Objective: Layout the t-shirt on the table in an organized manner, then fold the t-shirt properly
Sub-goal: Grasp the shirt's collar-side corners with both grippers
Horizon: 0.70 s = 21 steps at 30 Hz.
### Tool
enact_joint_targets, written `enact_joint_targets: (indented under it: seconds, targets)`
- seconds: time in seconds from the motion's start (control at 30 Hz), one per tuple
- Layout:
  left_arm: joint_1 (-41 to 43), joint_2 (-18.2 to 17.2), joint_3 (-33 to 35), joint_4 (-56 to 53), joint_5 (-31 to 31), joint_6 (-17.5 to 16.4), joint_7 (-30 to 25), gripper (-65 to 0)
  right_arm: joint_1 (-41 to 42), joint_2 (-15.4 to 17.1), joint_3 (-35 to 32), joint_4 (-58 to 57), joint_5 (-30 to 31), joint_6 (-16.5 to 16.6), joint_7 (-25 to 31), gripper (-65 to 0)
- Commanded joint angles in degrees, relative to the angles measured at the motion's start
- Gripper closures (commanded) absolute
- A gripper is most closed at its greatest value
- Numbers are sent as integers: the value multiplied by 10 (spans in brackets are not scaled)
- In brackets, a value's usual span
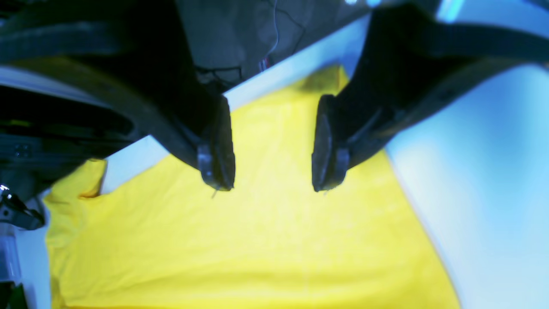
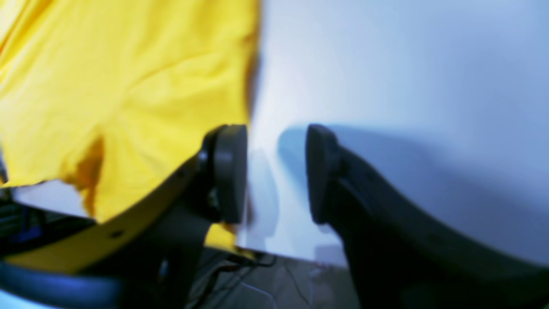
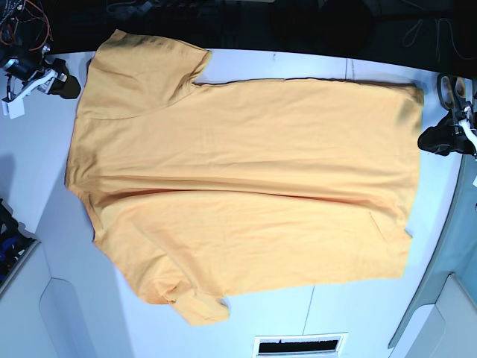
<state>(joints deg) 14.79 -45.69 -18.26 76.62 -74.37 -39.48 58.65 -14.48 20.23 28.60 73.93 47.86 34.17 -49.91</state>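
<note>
The t-shirt (image 3: 246, 186) lay spread flat across the white surface (image 3: 45, 171), filling the middle of the base view. The left gripper (image 1: 273, 184) hovered released above the cloth, empty. The right gripper (image 2: 276, 174), also parted and empty, straddled the shirt's edge.

Right end effector (image 2: 276, 174) parted beside t-shirt (image 2: 128, 86) edge

Robotics lab, white table (image 3: 246, 313), loose wiring (image 3: 22, 19) behind

T-shirt (image 3: 246, 179) flat on table (image 3: 52, 224); claws apparently at opposite ends.
</note>
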Motion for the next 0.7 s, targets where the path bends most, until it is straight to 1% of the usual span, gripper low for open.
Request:
enact_joint_targets:
  seconds: [0.0,0.1,0.23,0.3,0.4,0.43,0.47,0.6,0.67]
  targets:
    - [5,-14,-13,7,-9,-5,-5,-325,-2,-2,-9,4,-10,-3,-11,-238]
    - [26,-14,-21,7,6,-5,-6,-331,-2,-18,-27,4,-9,-3,-11,-238]
    - [43,-11,-21,6,27,-5,-10,-332,-2,-33,-28,4,-9,-3,-12,-238]
    - [44,-3,-21,5,58,-5,-18,-332,-3,-32,-28,4,-9,-3,-12,-238]
    - [44,18,-21,0,130,-5,-61,-332,-3,-32,-28,4,-9,-3,-18,-238]
    - [44,25,-21,-3,154,-3,-74,-332,-3,-32,-28,4,-9,-3,-19,-238]
    - [42,32,-21,-7,170,6,-81,-332,-3,-32,-28,4,-9,-3,-20,-238]
    - [43,49,-21,-17,194,19,-85,-332,-3,-32,-28,4,-9,-3,-24,-238]
    - [42,55,-21,-20,193,24,-88,-332,-3,-32,-28,4,-9,-3,-24,-238]
